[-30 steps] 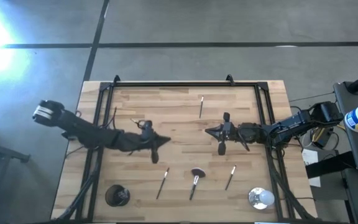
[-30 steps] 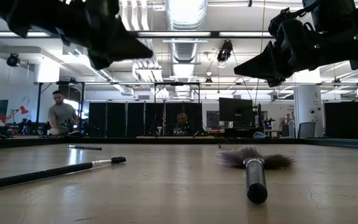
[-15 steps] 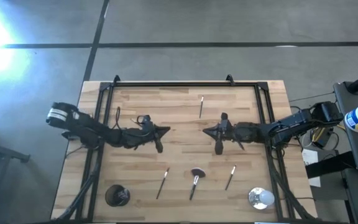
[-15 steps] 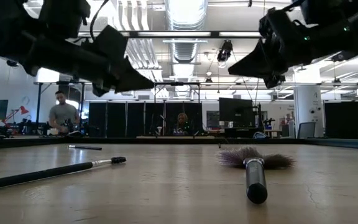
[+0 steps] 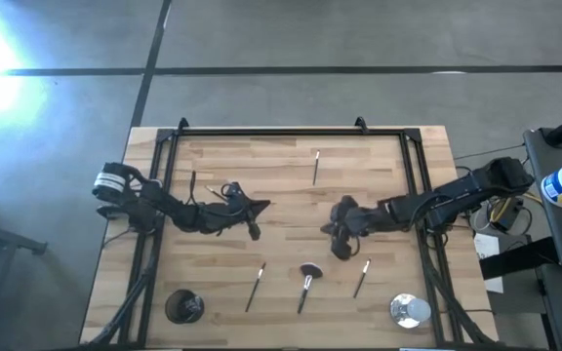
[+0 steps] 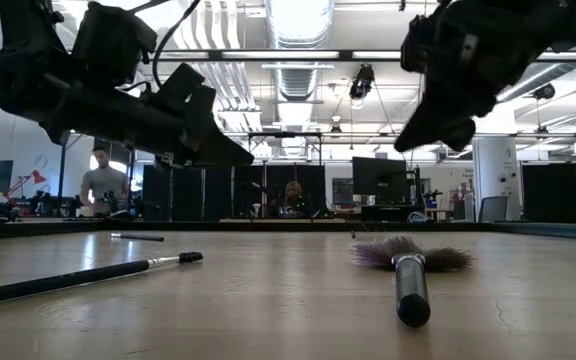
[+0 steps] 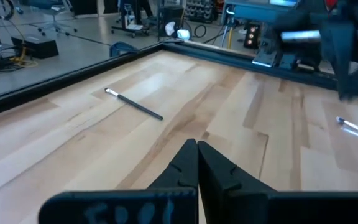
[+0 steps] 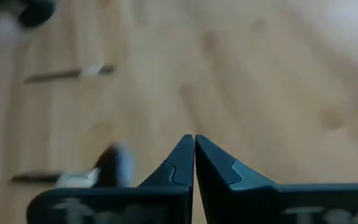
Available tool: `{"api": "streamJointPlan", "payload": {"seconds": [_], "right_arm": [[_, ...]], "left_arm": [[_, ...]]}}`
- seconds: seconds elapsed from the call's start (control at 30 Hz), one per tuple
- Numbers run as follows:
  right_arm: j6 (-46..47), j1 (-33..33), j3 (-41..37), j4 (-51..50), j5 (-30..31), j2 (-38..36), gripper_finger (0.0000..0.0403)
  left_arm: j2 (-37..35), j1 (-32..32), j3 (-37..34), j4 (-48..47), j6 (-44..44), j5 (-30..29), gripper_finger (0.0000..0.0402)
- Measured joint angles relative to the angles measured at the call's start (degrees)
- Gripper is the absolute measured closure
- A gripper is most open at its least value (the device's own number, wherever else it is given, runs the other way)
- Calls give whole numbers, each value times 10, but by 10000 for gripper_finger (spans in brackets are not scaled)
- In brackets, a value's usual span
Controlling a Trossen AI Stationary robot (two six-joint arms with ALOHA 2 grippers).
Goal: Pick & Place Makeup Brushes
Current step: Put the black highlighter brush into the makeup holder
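- Looking down on the table (image 5: pixel 388 156), I see five makeup brushes: one thin brush (image 5: pixel 316 167) near the far edge, three in a near row, one partly hidden beside my left arm.
- The fluffy-headed brush (image 5: pixel 306 284) lies between a slim brush (image 5: pixel 256 288) and another (image 5: pixel 361 279).
- My left end effector (image 5: pixel 260 206) hangs clenched, empty, mid-table.
- My right end effector (image 5: pixel 328 228) is clenched too, above the near row.
- A dark round object (image 5: pixel 183 306) and a shiny round object (image 5: pixel 409 310) flank the near corners.
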Motion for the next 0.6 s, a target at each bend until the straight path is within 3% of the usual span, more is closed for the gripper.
{"api": "streamJointPlan", "payload": {"seconds": [0.3, 0.47, 0.6], "right_arm": [[38, 43, 44, 13, -98, 143, 305], [7, 46, 92, 16, -121, 219, 250], [-29, 46, 124, 20, -143, 261, 234]], "left_arm": [[0, 0, 0, -4, -4, 3, 401], [0, 0, 0, -4, -6, 3, 401], [0, 0, 0, -5, -6, 3, 401]]}}
